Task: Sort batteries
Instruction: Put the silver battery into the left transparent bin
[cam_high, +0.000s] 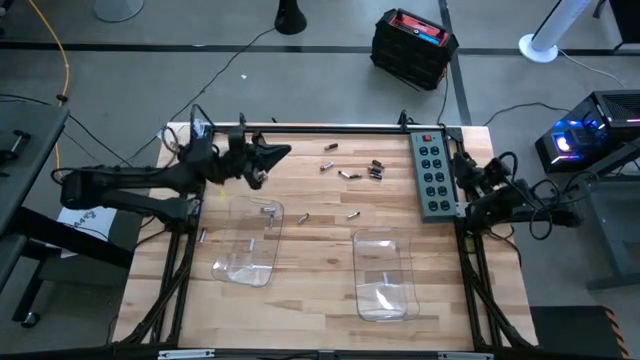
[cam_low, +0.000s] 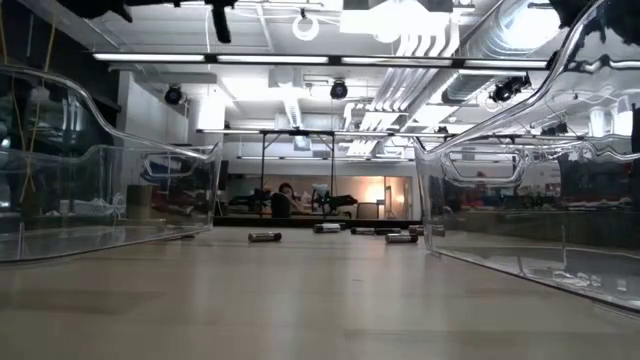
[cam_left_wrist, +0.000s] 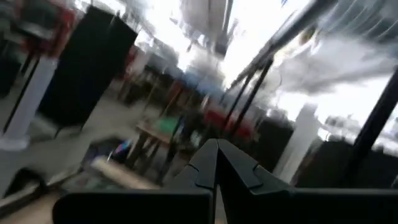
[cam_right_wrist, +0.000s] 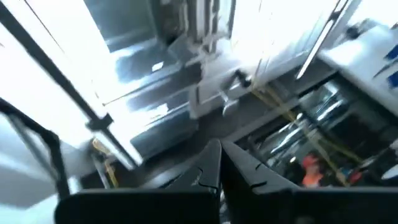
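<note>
High view shows most small cylindrical batteries (cam_high: 352, 172) loose on the wooden desk (cam_high: 310, 250) beside the grey power strip (cam_high: 434, 174); a few are binned. Both pincers, left (cam_high: 284, 152) and right (cam_high: 458, 166), are pressed together, empty.

The tiny cylindrical batteries (cam_high: 349, 174) — some silvery-grey, some dark — mostly lie on their sides on the wooden bench, with a few in the clear bins. Most are scattered loosely across its far middle: one pale cell apart at the back, a dark cluster just beside it. Two more silvery cells (cam_high: 352, 214) lie nearer the centre, well apart — between the scatter and the near edge.
</note>
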